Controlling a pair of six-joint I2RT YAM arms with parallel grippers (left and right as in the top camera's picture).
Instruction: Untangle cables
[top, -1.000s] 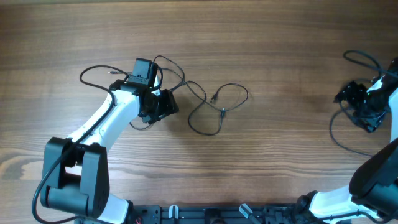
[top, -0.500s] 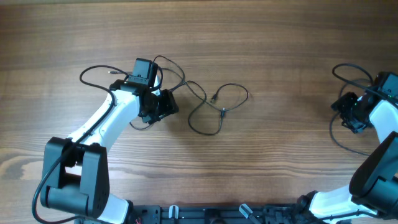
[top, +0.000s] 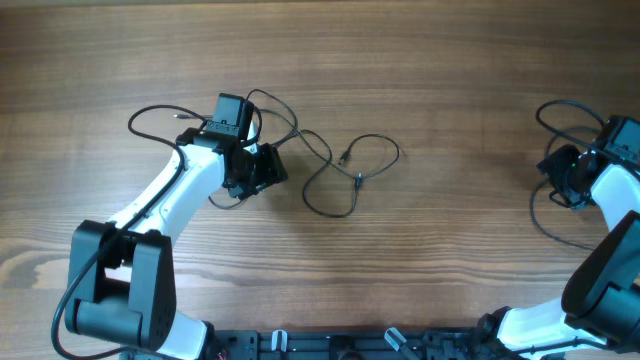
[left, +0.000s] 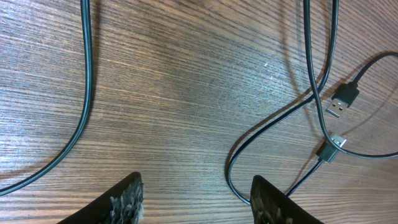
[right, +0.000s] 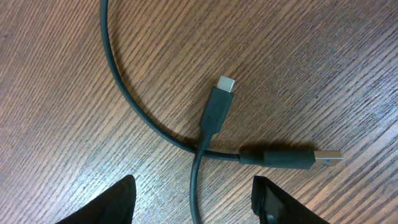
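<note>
Two thin black cables (top: 340, 165) lie looped over each other at the table's middle, their small plugs (left: 341, 101) side by side. My left gripper (top: 262, 170) rests at the tangle's left edge. In the left wrist view this gripper (left: 199, 202) is open with bare wood between its fingers (left: 127, 200), and a loop lies below the right finger. A third cable (top: 548, 215) lies at the far right under my right gripper (top: 562, 180). The right gripper (right: 196, 205) is open and straddles one strand (right: 194, 180), beside a USB-C plug (right: 219, 102) and a USB-A plug (right: 292, 157).
Another black strand (left: 87, 93) curves past the left gripper's far side and loops out to the left (top: 150, 115). The wooden table (top: 450, 270) runs to the frame edges. The arm bases (top: 120, 290) stand along the front edge.
My right gripper has shifted a little left and its jaws have narrowed. The right arm's own lead has moved left with it. The left arm and the middle tangle have not moved.
</note>
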